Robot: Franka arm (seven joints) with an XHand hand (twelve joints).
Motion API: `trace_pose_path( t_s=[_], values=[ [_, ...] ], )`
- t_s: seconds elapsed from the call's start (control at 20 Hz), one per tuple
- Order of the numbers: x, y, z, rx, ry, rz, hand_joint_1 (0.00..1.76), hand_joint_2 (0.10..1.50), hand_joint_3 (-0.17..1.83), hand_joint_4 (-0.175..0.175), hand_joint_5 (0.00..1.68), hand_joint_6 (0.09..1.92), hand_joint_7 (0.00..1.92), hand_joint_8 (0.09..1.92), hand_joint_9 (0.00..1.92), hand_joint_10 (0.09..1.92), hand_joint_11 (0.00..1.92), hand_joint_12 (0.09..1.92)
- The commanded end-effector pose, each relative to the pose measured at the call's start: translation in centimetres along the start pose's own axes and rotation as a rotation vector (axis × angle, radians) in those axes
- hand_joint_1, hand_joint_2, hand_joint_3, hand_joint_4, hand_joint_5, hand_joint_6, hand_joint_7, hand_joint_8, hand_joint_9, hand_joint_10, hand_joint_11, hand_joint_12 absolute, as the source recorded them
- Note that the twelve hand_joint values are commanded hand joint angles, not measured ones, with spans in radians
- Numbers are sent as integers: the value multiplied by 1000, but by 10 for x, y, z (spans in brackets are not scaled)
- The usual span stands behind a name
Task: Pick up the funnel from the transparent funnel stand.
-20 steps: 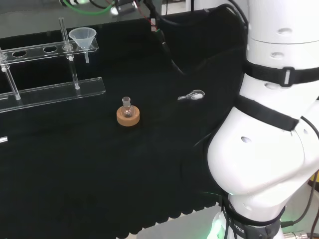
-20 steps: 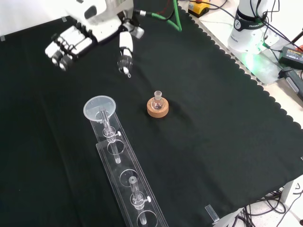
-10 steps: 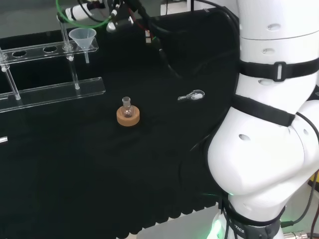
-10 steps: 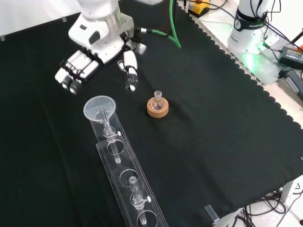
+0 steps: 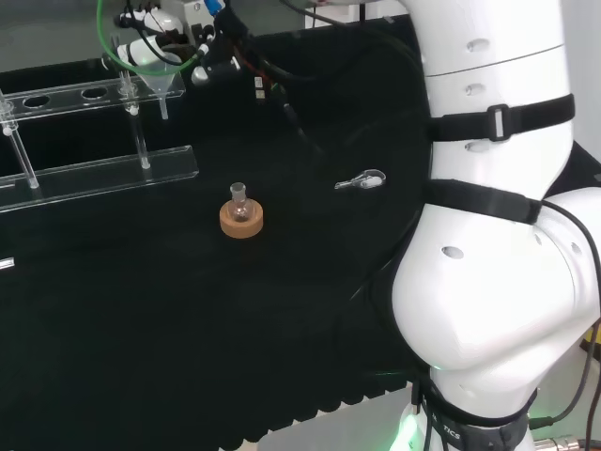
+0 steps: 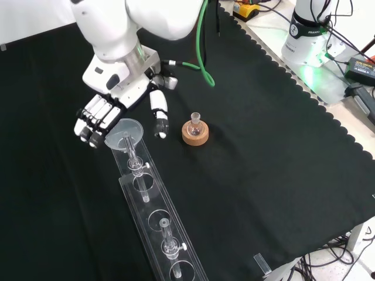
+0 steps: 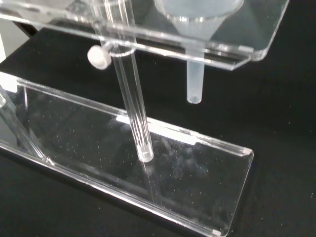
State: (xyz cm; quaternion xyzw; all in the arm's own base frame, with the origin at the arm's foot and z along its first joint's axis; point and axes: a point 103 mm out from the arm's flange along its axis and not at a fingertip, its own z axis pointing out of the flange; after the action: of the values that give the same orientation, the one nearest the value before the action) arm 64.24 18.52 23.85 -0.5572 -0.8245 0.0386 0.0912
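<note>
- Across the whole front view lies the black-clothed tabletop (image 6: 281, 175), and down its lower left runs the transparent funnel stand (image 6: 155, 219), the largest piece of ware we see.
- At the upper left of the front view the hand (image 6: 108, 111) hangs just above the stand's near end, fingers (image 6: 91, 123) straight and spread to one side of the funnel's rim and thumb (image 6: 158, 117) to the other, holding nothing.
- We judge this to be the approach step: the hand brackets the funnel (image 6: 123, 133) but has not closed on it, and the funnel sits in the end hole of the stand.
- Next, as we read it, the hand must lower a little, close on the cone, then lift straight up so the stem clears the hole without dragging the stand.
- Up close in the wrist view we see the funnel's stem poking down through the upper plate, above the base plate, and a post with a white screw (image 7: 100, 57) beside it; the front view cannot show that clearance.
- Near the centre of the front view stands a small flask on a cork ring (image 6: 195, 136), well clear of the hand.
</note>
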Motion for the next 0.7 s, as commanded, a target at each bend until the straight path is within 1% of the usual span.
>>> trace_pose_path(
  t_s=[0.05,0.2,0.4,0.5,0.6,0.65,0.7],
  values=[
    [-4,3,14,41,16,-3,3,819,70,98,0,87,0,87,0,87,0,453],
    [-8,3,18,55,8,8,3,819,63,96,0,87,0,87,0,87,0,916],
    [-11,4,19,54,-15,19,0,815,56,83,0,87,0,87,1,87,0,1408],
    [-15,5,20,55,-24,23,0,813,54,75,0,87,0,87,32,87,39,1547],
    [-18,7,20,54,-37,33,0,813,53,69,0,87,0,87,64,87,107,1585],
    [-18,7,20,52,-41,34,0,814,52,67,1,87,0,87,55,123,136,1587],
    [-19,9,22,52,-51,37,0,815,51,66,13,87,0,87,33,275,173,1582]
  ],
)
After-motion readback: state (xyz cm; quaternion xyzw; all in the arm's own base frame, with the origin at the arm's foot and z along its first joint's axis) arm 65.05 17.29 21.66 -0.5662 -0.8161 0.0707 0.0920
